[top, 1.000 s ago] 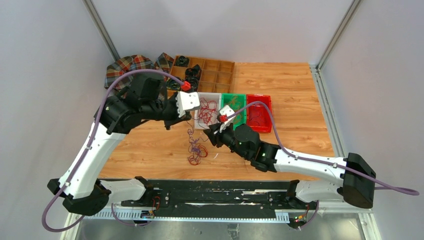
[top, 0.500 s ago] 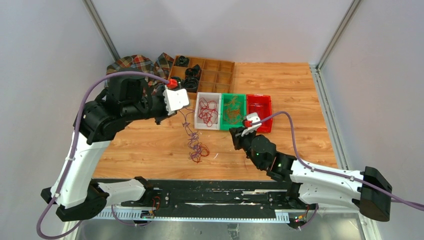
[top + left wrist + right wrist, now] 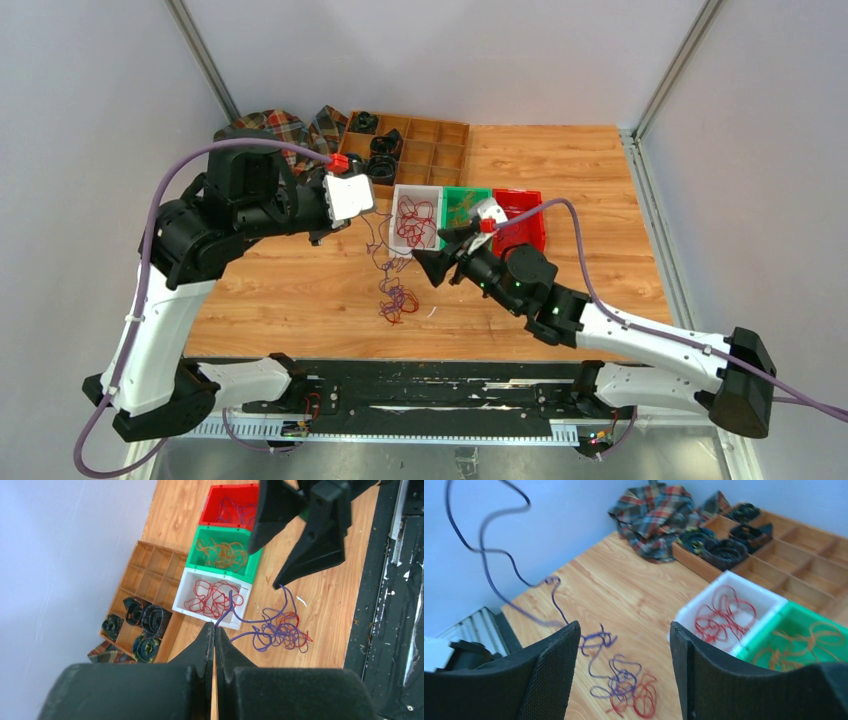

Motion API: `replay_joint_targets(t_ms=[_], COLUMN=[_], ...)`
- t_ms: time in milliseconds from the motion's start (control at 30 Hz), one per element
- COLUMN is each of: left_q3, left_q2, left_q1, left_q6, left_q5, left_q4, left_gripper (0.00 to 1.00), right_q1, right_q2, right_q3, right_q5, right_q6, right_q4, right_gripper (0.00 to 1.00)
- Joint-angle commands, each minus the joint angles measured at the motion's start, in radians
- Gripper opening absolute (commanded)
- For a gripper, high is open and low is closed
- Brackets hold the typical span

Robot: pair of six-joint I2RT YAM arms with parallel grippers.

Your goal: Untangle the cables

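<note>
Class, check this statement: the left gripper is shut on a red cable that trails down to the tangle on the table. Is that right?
Not quite: the left gripper is shut on a purple cable, not a red one. The left wrist view shows it trailing down to the tangle on the table.

Left gripper (image 3: 214,630) pinching a purple cable (image 3: 223,615)
Its jaws are closed tight; the strand trails to a purple-and-red tangle (image 3: 280,630) on the table (image 3: 325,600) beside the white bin (image 3: 187,587).
</note>
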State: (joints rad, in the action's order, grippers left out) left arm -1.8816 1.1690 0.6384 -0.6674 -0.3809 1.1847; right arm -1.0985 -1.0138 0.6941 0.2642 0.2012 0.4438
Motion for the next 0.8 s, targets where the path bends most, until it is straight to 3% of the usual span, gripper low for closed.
replay_joint_targets(t_ms=[0,333,533,767], left_q3=[-0.045,-0.125,-0.153,-0.211], left_q2=[-0.01,0.036,0.058,0.072], left_q1=[0.008,0.008,0.009,0.009], left_q6=[-0.02,0.01,0.014,0.019], left_q5=[-0.071,-0.112,-0.136,-0.156], left_q4=[-0.005,-0.005,-0.005,-0.006], left_gripper=[0.0,0.0,0.0,0.0], right_q1=[0.058,0.065,0.065,0.067], right_q2=[-0.07,-0.186,-0.269,-0.345], right_q3=[0.111,0.229,0.3,0.292], right_q5=[-0.247,-0.524,-0.567,-0.499], right_q6=[0.024,0.033,0.035,0.015], right_q4=[0.015,0.112,0.108,0.11], right_gripper=[0.66,0.67,0.67,0.61])
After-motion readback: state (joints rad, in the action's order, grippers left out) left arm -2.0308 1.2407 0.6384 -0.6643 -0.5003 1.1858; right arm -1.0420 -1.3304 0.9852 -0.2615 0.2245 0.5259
